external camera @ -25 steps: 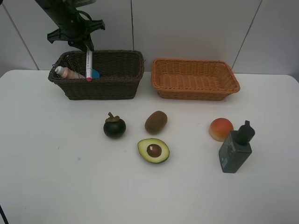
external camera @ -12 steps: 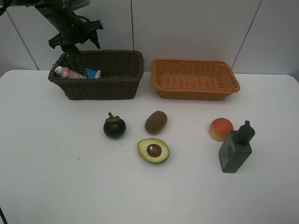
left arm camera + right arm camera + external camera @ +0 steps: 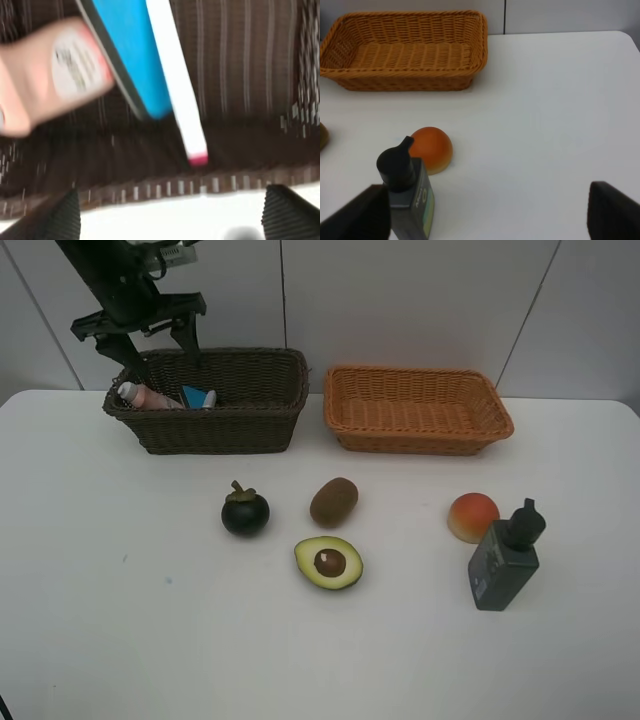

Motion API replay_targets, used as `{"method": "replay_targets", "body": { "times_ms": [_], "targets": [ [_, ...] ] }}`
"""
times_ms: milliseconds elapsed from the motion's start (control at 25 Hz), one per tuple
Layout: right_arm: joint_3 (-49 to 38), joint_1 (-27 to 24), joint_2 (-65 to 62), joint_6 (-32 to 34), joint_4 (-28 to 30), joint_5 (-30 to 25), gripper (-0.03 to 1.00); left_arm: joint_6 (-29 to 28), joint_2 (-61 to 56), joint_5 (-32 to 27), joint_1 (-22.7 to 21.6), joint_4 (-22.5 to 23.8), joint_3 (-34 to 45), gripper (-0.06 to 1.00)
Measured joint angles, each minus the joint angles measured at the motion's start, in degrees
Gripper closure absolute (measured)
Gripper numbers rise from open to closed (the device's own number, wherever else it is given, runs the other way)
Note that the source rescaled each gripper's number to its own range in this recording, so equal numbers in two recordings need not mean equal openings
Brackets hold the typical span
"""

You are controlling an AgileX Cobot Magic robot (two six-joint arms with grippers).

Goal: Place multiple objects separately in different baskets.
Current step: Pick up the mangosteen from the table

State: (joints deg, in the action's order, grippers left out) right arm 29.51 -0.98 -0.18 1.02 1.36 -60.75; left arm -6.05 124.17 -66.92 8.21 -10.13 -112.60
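The marker (image 3: 176, 90) lies in the dark basket (image 3: 250, 428), at its left end, right beside the eraser (image 3: 131, 55) and the pink bottle (image 3: 55, 82). My left tool (image 3: 158, 348) hangs above that end, over the far rim, jaws wide and holding nothing. I judge the step to be getting clear. I move level, without lifting before swinging. The mangosteen (image 3: 245, 512) looks like the nearest next pick on the counter (image 3: 120, 640), with the kiwi (image 3: 334, 501) and avocado (image 3: 328, 563) to its right. The right tool (image 3: 485, 215) is wide and empty too, near the peach (image 3: 431, 149) and pump bottle (image 3: 410, 200), and well placed for the orange basket (image 3: 405, 80).
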Motion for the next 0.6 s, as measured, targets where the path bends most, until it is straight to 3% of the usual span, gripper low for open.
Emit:
{"method": "replay_targets", "body": {
  "times_ms": [200,600],
  "targets": [
    [0.0,0.0,0.0,0.0,0.0,0.0,-0.03,6.0,-3.3,-1.6,2.9,0.1,1.9,0.06],
    [0.0,0.0,0.0,0.0,0.0,0.0,-0.03,8.4,-9.1,-1.7,14.6,0.7,15.6,0.06]
  ]
}}
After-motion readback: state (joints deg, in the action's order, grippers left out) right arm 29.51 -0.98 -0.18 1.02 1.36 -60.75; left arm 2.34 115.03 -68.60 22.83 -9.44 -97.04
